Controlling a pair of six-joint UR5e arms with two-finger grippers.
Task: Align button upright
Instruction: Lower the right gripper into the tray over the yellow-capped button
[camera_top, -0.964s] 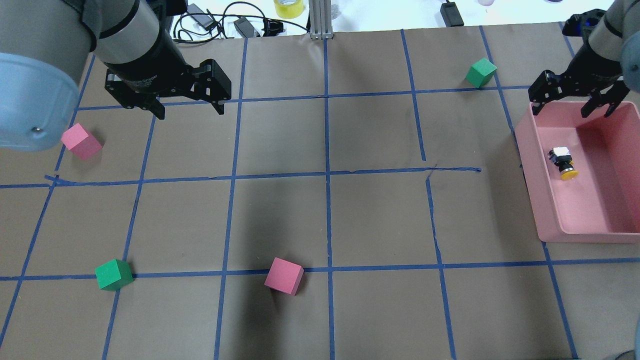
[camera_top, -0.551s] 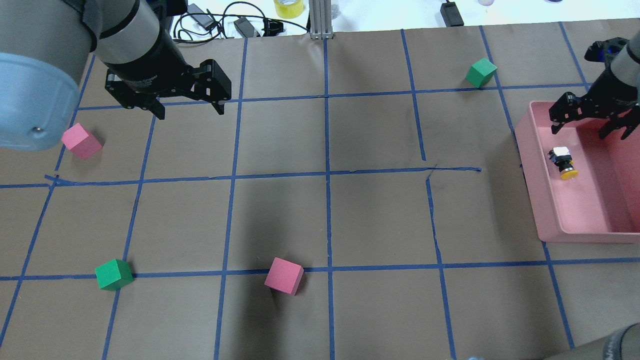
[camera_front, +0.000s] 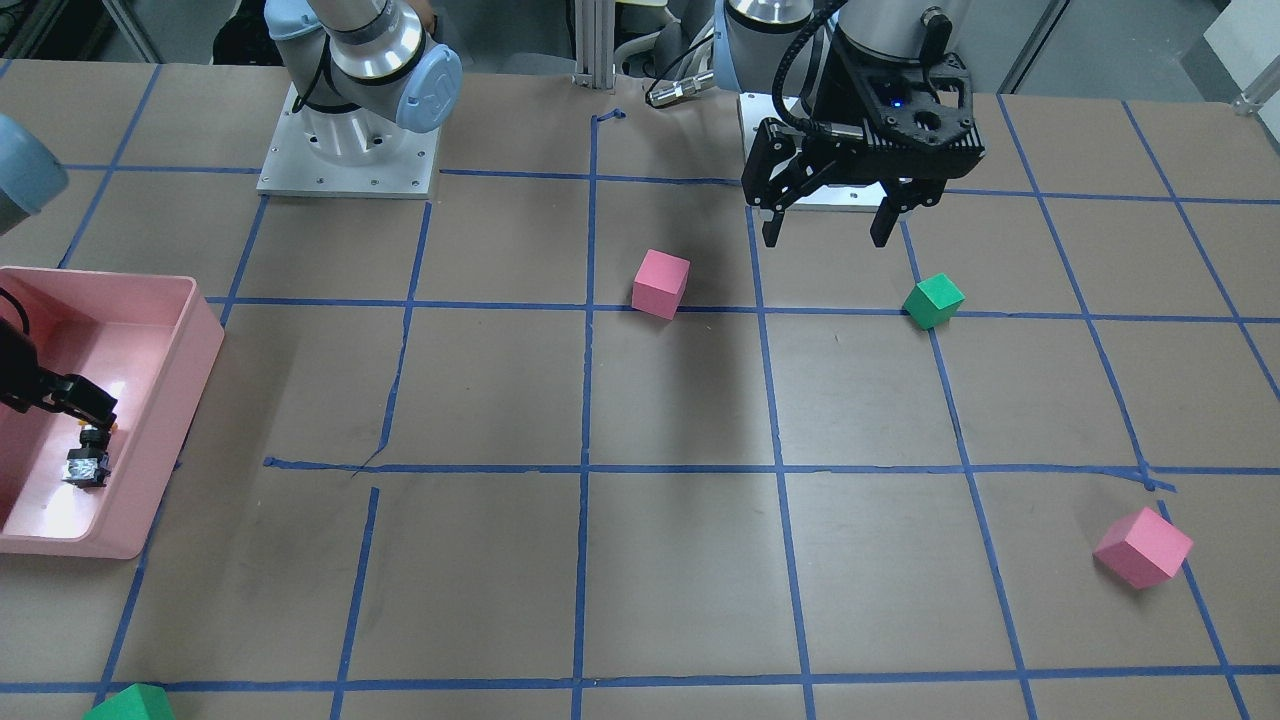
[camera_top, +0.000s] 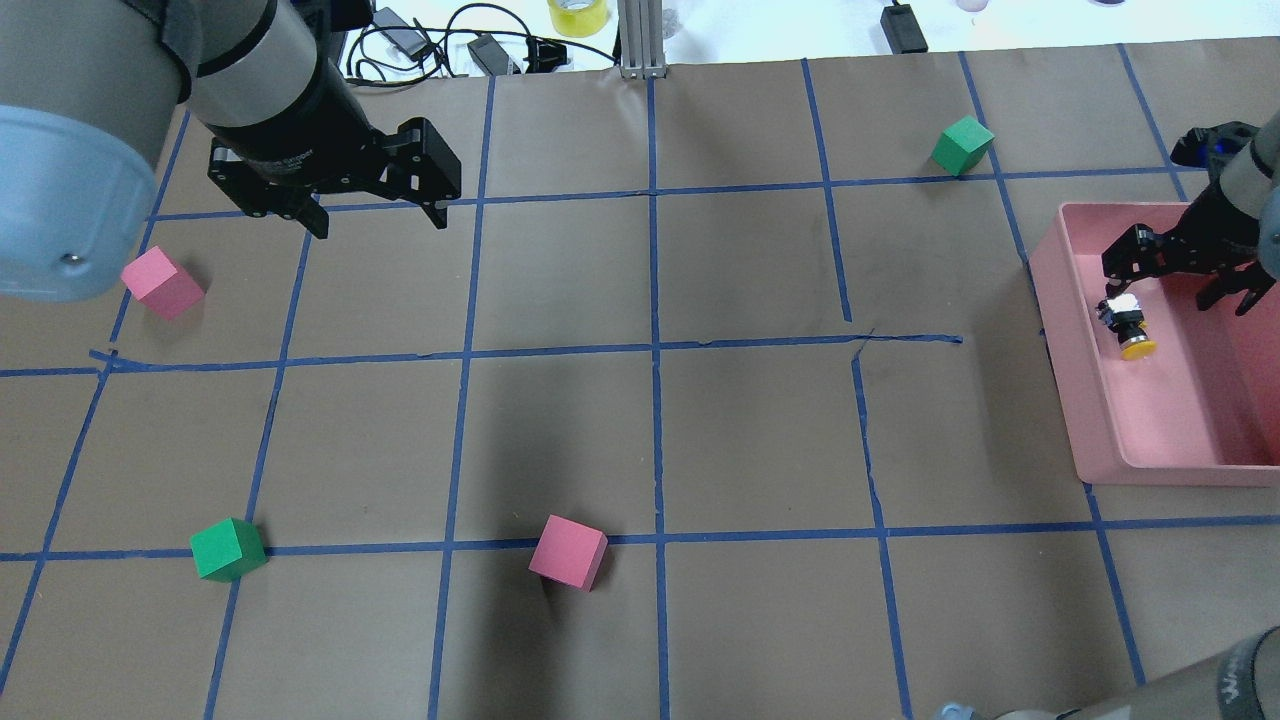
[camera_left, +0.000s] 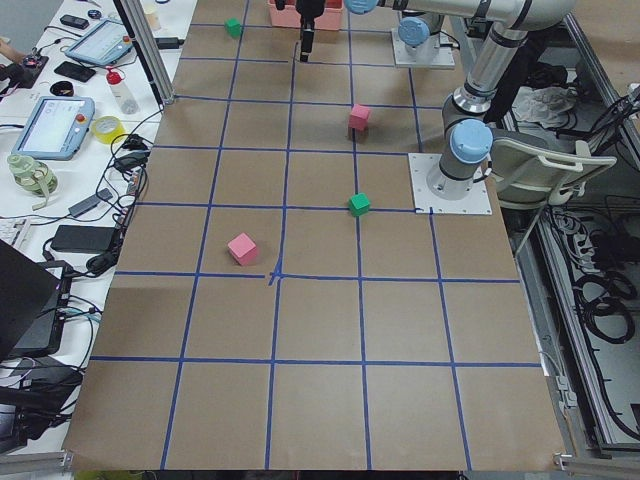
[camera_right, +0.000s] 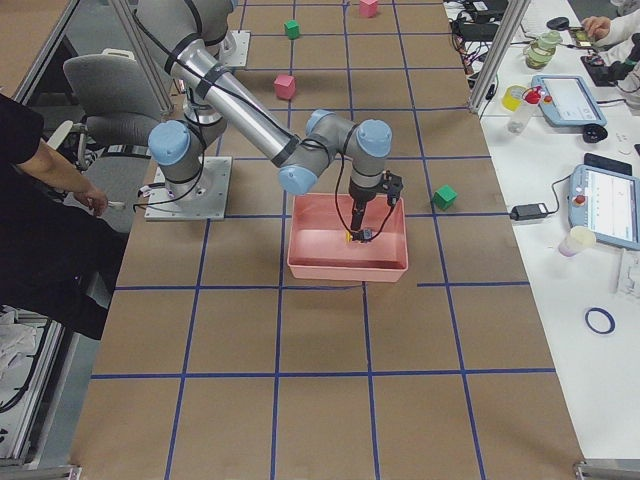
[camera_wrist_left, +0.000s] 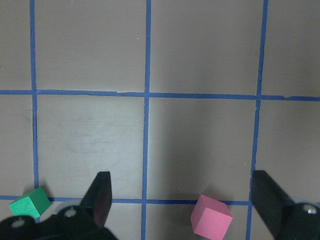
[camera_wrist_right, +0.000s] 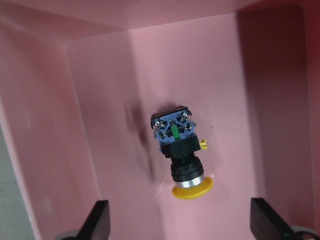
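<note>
The button (camera_top: 1130, 325) lies on its side on the floor of the pink bin (camera_top: 1062, 330), yellow cap toward the robot and blocky base away from it. It also shows in the right wrist view (camera_wrist_right: 180, 155) and the front view (camera_front: 88, 460). My right gripper (camera_top: 1175, 290) is open and lowered into the bin, over the button's cap end, one finger to either side. It holds nothing. My left gripper (camera_top: 380, 227) is open and empty, high over the far left of the table.
Pink cubes (camera_top: 162, 283) (camera_top: 568, 552) and green cubes (camera_top: 228, 549) (camera_top: 962, 145) lie scattered on the brown paper with blue tape lines. The bin walls (camera_wrist_right: 35, 125) stand close around the right gripper. Cables and a tape roll (camera_top: 577, 15) lie beyond the far edge.
My right gripper has moved from over the bin's left side down into the bin, toward the button. It has stayed open. The left arm and the button have not moved.
</note>
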